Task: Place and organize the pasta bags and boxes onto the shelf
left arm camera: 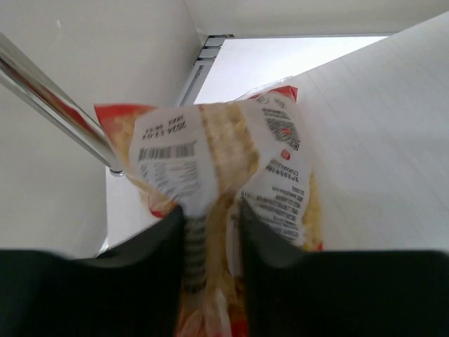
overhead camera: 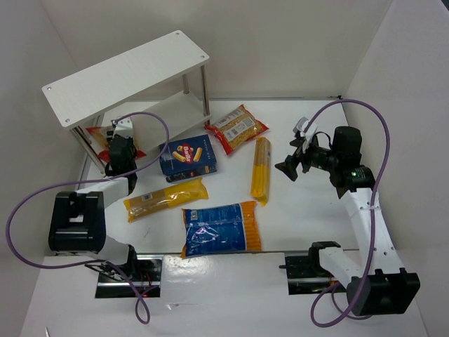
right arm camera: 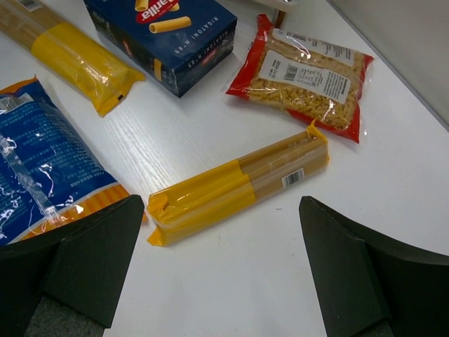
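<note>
Here, the left jaws pinch a red-edged pasta bag (left arm camera: 217, 154) while the right jaws gape wide.

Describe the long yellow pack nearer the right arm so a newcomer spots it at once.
From the white shelf at far left, go right past the dark blue box. The long yellow pack lies there running near to far; its twin lies crosswise in front of the box.

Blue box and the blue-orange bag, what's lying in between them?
A long yellow pack lies on the table between the blue box and the blue-orange bag. The top view shows it best.
</note>
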`<control>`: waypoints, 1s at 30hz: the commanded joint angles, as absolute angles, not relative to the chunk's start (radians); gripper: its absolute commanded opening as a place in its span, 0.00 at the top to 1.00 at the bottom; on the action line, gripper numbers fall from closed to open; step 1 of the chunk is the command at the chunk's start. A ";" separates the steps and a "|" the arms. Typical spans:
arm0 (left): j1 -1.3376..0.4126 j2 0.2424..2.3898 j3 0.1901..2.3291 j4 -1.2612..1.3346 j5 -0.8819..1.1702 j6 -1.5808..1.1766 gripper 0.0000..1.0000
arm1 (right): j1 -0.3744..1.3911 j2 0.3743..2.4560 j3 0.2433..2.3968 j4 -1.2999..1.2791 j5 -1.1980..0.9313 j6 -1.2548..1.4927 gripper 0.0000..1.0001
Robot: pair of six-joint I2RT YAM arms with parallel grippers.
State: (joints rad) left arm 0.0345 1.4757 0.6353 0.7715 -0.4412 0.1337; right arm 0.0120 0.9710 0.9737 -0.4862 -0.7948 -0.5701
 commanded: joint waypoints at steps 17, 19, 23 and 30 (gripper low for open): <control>-0.040 1.335 0.690 0.541 -0.304 0.198 0.03 | 0.005 0.916 0.971 -0.472 -0.836 -0.583 0.00; -0.075 1.324 0.702 0.439 -0.237 0.224 0.01 | 0.005 0.916 0.971 -0.472 -0.836 -0.583 0.00; -0.138 1.278 0.712 0.287 -0.075 0.285 0.00 | 0.005 0.916 0.962 -0.472 -0.836 -0.583 0.00; -0.254 1.151 0.801 -0.133 0.198 0.417 0.00 | 0.014 0.907 0.962 -0.462 -0.784 -0.534 0.00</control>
State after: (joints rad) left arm -0.2256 1.2182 0.7204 0.0757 0.0193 0.3443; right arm 0.0124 0.9245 0.9680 -0.4873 -0.8093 -0.5610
